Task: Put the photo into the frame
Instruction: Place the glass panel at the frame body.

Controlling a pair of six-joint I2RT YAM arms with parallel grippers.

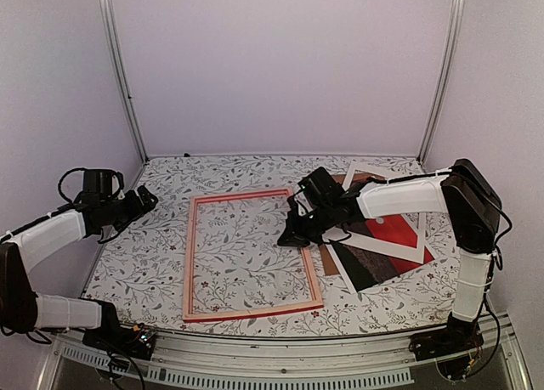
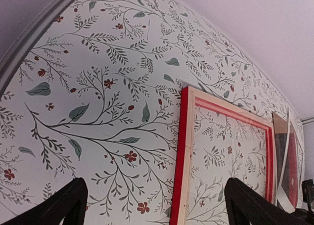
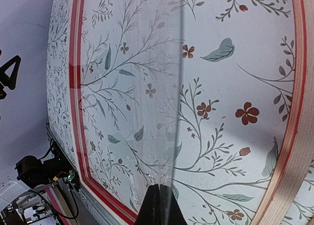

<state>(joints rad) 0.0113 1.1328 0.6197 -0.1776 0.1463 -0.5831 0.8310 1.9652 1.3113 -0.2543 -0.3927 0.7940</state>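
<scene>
Right end effector (image 1: 293, 234): clamped shut on clear pane (image 3: 162, 137), frame (image 1: 192, 262) beneath.
Left end effector (image 1: 149, 199): fully spread, empty.
Next: likely seat pane, then fetch photo (image 1: 403, 230) to its right.

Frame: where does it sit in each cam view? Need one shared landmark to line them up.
Top external: frame lies flat at table centre, between the arms.
Left wrist: frame is right of centre, one rail running down to the bottom edge.
Right wrist: frame spans the view, red rail on the left, pale rail on the right.
Shared landmark: floral table cover, visible inside the frame in all three.
</scene>
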